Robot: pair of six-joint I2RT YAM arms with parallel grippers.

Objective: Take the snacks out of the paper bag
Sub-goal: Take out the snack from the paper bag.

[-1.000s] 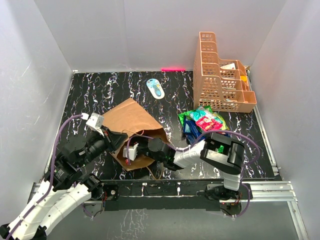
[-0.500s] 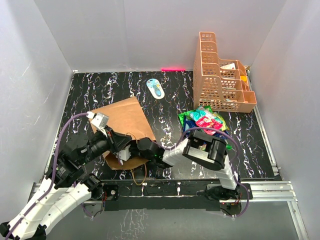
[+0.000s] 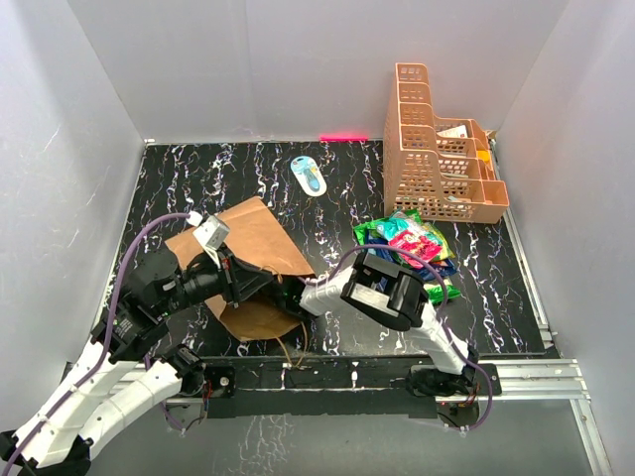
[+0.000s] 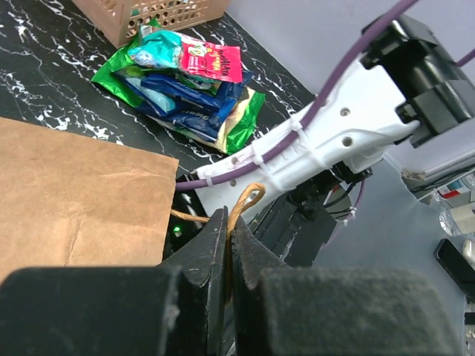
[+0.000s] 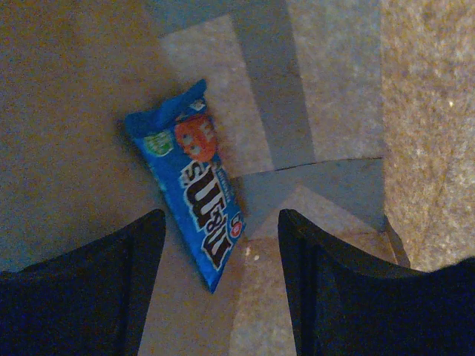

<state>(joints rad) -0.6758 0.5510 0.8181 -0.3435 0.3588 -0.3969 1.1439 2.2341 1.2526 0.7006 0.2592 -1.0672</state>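
a: black marbled tabletop, grey walls all round. where is the paper bag [image 3: 258,238] sitting?

b: it's lying on its side close to the arms, mouth turned toward them. the left gripper [image 4: 226,222] is pinching the bag's twisted handle [image 4: 249,197], jaws pressed tight on the cord. i reckon it is holding the mouth up so the other arm is getting room.

a: and the right gripper [image 5: 220,222]?

b: it's reaching inside the bag, fingers [image 5: 111,274] spread apart and gripping nothing. a blue m&m's packet [image 5: 194,182] is lying flat on the bag's inner wall just ahead, its lower end between the two fingers.

a: so that one is waiting to come out?

b: seemingly. whether more are hiding deeper, i can't tell.

a: and the other snacks?

b: a pile of packets [image 3: 407,243], green, blue, teal and pink, is sitting on the table right of the bag, just in front of the orange lattice basket [image 3: 437,159]. the basket is holding a few card-like items, too small to name.
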